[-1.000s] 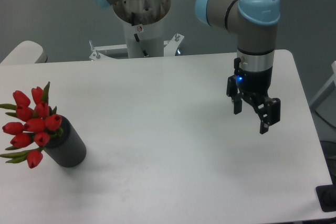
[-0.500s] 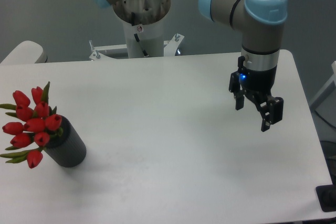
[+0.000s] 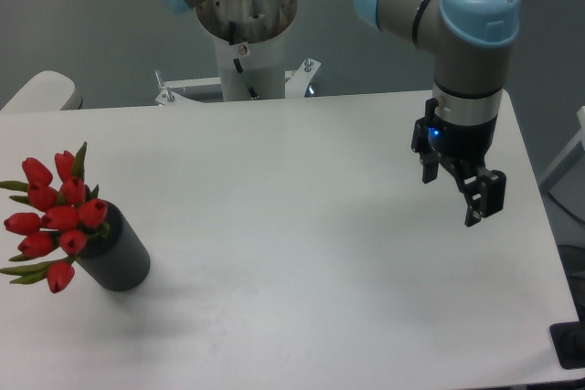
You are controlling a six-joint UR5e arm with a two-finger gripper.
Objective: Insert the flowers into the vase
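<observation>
Gripper [image 3: 452,194] fingers are hanging spread wide w/ nothing btwn them, and over the last sec the arm is drifting right and slightly up over the table [image 3: 302,226], i.e. farther from the work area. The flowers [image 3: 53,221] are sitting w/ stems down in the vase [image 3: 117,258] at the table's far-left side, vase upright, unchanged across frames, well apart from the gripper. Judgement: insertion looks done and the arm is retreating; nothing seems left but to clear off.
</observation>
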